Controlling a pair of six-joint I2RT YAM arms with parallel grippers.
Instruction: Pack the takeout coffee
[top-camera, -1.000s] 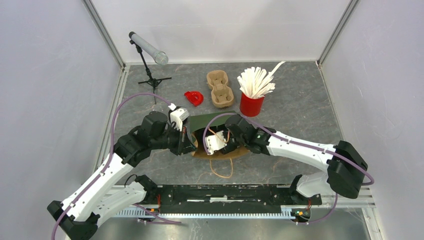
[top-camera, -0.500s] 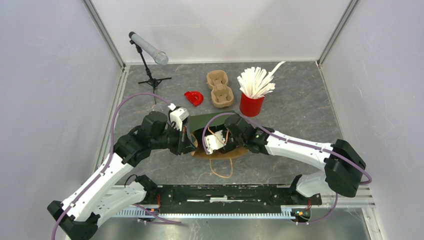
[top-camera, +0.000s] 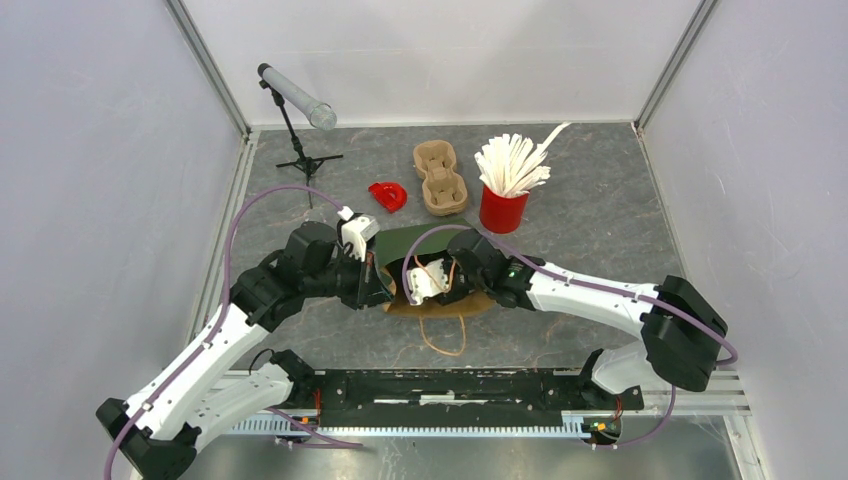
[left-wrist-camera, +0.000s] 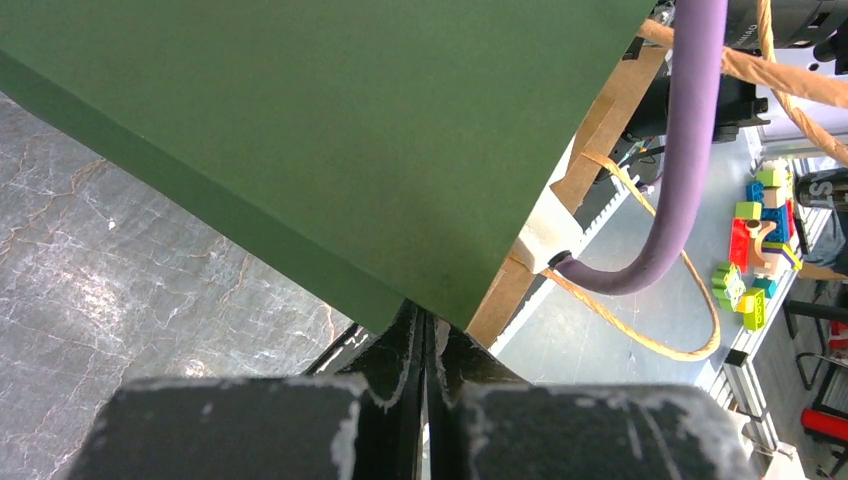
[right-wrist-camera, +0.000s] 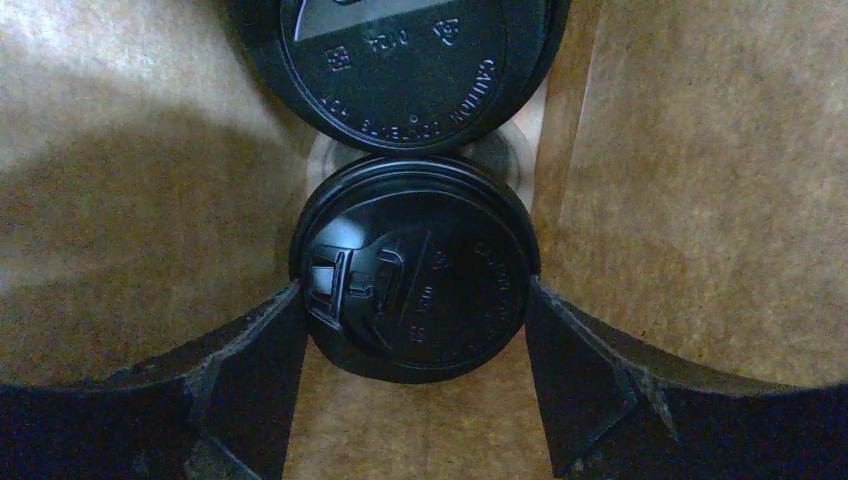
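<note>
- Top external: fixed high behind the near edge of the table (top-camera: 600, 210), looks down over the whole surface.
- Left wrist: very near, faces the green outer wall of the bag (left-wrist-camera: 300, 130).
- Right wrist: inside the same bag, close on a lidded cup (right-wrist-camera: 415, 270).

Inside the paper bag (right-wrist-camera: 700, 150), brown walls crowd the right claw (right-wrist-camera: 412, 300) on both sides. A lidded cup (right-wrist-camera: 415, 280) fills the gap between its fingers, and a second lid (right-wrist-camera: 410, 60) blocks the way just ahead. The left claw (left-wrist-camera: 425, 345), clamped on the green panel (left-wrist-camera: 300, 130), has bare worktop (left-wrist-camera: 120, 250) to its left.
</note>
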